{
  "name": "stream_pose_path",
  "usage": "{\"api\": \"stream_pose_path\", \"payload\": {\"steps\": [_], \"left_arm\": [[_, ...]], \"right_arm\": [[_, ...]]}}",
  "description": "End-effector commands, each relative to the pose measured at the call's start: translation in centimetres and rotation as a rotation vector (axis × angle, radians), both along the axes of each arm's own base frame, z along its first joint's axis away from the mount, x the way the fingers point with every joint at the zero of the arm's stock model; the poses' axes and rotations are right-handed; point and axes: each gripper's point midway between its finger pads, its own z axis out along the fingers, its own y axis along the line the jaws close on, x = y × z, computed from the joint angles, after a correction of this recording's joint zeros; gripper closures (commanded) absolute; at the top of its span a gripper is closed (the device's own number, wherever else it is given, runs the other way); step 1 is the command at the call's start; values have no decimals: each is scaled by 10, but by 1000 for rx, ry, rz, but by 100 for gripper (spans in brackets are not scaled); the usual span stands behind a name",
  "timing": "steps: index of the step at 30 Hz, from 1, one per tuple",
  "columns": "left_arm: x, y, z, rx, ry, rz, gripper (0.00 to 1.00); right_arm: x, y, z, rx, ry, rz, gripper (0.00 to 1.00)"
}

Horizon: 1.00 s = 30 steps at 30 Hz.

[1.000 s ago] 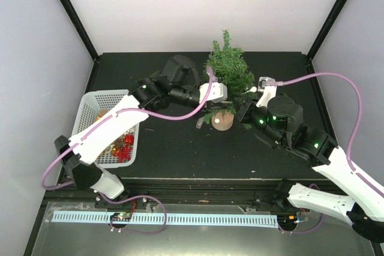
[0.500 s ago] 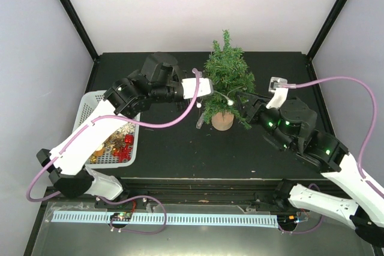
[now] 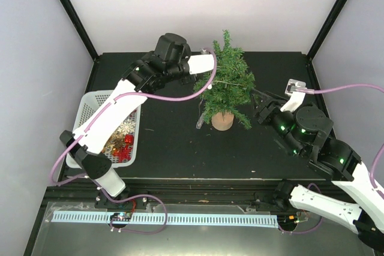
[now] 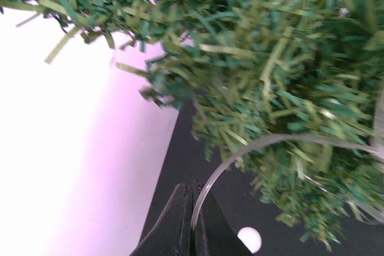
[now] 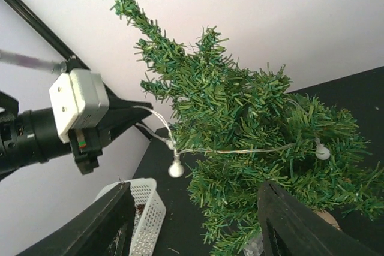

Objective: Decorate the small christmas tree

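The small christmas tree [image 3: 228, 80] stands upright on its tan stump [image 3: 222, 120] at the middle back of the black table. A clear light string [image 5: 240, 150] with small white bulbs [image 5: 176, 169] is draped across its branches, and one end hangs down to the left of the stump [image 3: 199, 125]. My left gripper [image 3: 211, 57] is high at the tree's upper left, shut on the light string [image 4: 193, 199]. My right gripper [image 3: 259, 105] stands open just right of the tree. In the right wrist view its fingers [image 5: 108, 226] flank the lower branches with nothing held.
A white plastic basket [image 3: 90, 105] sits at the left of the table with red [image 3: 125, 148] and gold ornaments [image 3: 125, 129] inside. Black frame posts [image 3: 72, 13] rise at the back corners. Purple cables loop over both arms.
The tree stayed upright. My left gripper rose and moved back with the string. My right gripper opened, let go at the tree and drew away to the right.
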Motion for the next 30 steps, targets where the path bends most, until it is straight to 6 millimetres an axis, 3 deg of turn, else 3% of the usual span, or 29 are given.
{"api": "stream_pose_path", "payload": {"steps": [1, 11, 27, 30], "left_arm": [[29, 3, 33, -6, -133, 60, 99], [42, 10, 62, -60, -211, 69, 98], [83, -32, 47, -153, -193, 48, 98], [90, -37, 38, -164, -172, 55, 85]], "right_arm": [[4, -8, -5, -50, -9, -45, 43], [6, -12, -3, -73, -25, -66, 43], [8, -15, -5, -97, -36, -90, 43], [8, -15, -5, -97, -40, -91, 43]]}}
